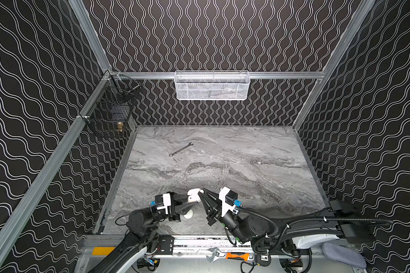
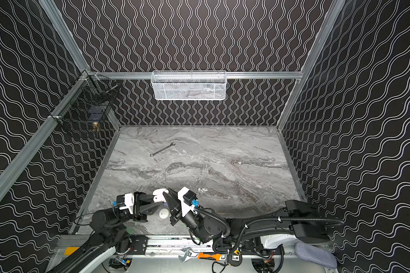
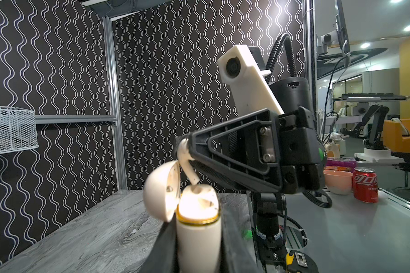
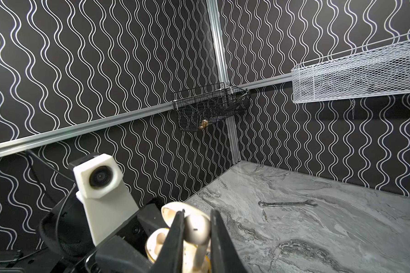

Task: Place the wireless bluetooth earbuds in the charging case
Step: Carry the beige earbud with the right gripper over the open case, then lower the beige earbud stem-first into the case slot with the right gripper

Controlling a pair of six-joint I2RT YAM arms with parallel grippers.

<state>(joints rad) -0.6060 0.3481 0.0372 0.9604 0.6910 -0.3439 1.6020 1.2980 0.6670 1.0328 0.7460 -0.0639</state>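
While your left tool [image 1: 191,200] clamps the open charging case [image 3: 197,236] upright, your right tool [image 4: 197,216] pinches a white earbud [image 3: 188,166] stem-down just over its socket, so insertion seems underway and likely calls for a straight, gentle lowering.

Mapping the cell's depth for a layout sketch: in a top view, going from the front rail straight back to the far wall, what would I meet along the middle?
Orange-handled adjustable wrench → white round object → open charging case → slim wrench → white mesh basket.
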